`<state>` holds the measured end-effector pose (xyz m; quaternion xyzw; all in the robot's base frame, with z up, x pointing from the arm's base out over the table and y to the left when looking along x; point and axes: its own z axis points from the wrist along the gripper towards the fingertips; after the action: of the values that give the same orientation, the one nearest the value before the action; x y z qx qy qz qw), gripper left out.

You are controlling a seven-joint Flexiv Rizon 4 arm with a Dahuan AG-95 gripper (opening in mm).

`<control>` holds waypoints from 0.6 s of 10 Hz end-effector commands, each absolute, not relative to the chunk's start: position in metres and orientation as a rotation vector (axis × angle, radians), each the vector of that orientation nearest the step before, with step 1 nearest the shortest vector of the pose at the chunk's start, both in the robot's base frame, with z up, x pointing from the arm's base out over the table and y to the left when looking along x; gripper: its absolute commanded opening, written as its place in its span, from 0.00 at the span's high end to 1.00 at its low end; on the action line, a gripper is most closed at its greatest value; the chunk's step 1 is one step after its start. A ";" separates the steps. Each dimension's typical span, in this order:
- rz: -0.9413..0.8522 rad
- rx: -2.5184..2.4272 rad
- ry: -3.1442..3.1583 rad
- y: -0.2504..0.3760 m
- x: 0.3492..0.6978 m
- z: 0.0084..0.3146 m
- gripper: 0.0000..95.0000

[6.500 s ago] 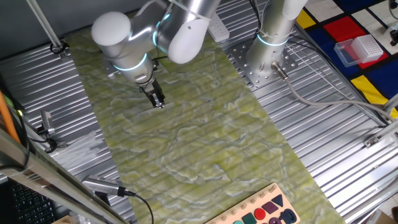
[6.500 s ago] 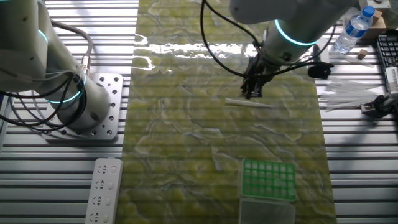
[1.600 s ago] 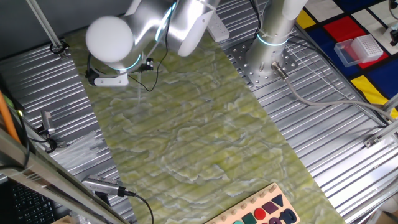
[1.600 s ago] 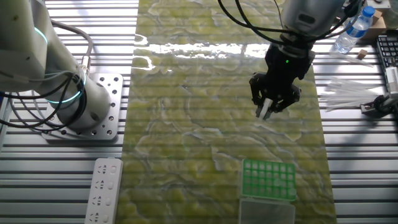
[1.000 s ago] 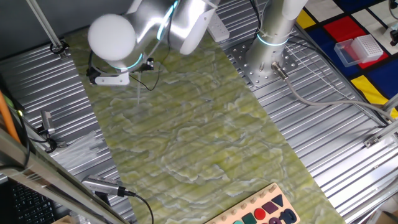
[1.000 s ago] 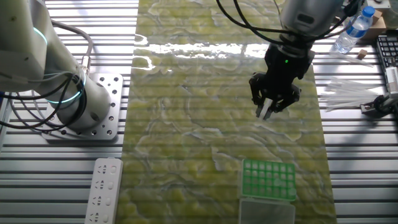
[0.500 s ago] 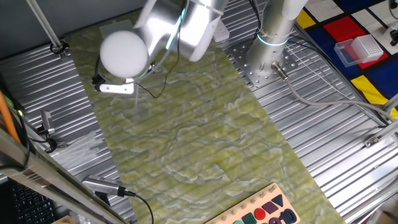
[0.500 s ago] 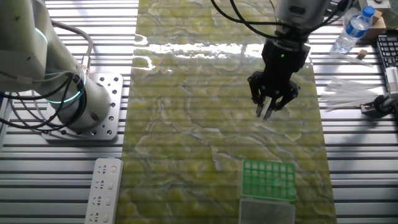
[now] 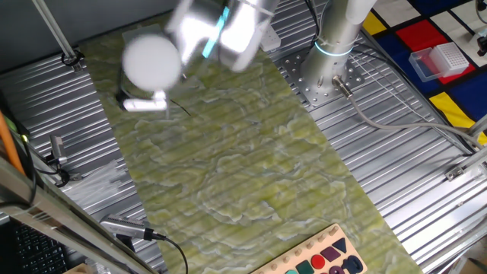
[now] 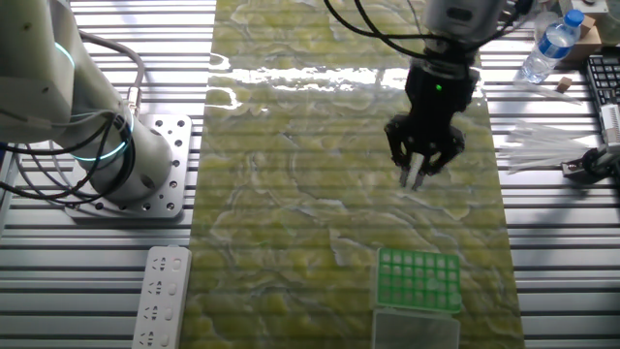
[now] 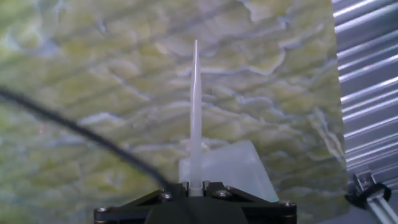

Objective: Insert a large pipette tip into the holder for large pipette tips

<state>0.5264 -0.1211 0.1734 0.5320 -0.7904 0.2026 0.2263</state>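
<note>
My gripper point(image 10: 418, 173) hangs over the green-yellow mat, fingers pointing down, shut on the large pipette tip point(image 10: 415, 176). In the hand view the pale, thin tip point(image 11: 195, 112) sticks straight out from between the shut fingers of the gripper point(image 11: 195, 185), its point in the air above the mat. The holder with the green gridded top point(image 10: 418, 279) stands on the mat nearer the front edge, below the gripper in that view and apart from it. A pale translucent box face point(image 11: 230, 165) shows behind the tip's base. In the first fixed view the blurred arm point(image 9: 205, 34) hides the gripper.
A second arm's base point(image 10: 131, 160) stands left of the mat. A pile of spare tips point(image 10: 542, 145) and a water bottle point(image 10: 554, 44) lie to the right. A white power strip point(image 10: 160, 296) lies front left. A clear box point(image 9: 440, 59) sits far off.
The arm has shifted a little across the mat with the tip held; the gripper sits slightly farther from the holder's side than a second ago. The holder has not moved.
</note>
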 end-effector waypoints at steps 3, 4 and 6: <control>0.532 1.531 -2.055 -0.165 0.521 0.196 1.00; 0.533 1.549 -2.018 -0.173 0.517 0.199 1.00; 0.538 1.561 -1.990 -0.187 0.508 0.204 1.00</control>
<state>0.5100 -0.1847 0.2034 0.5787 -0.7423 0.1991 0.2728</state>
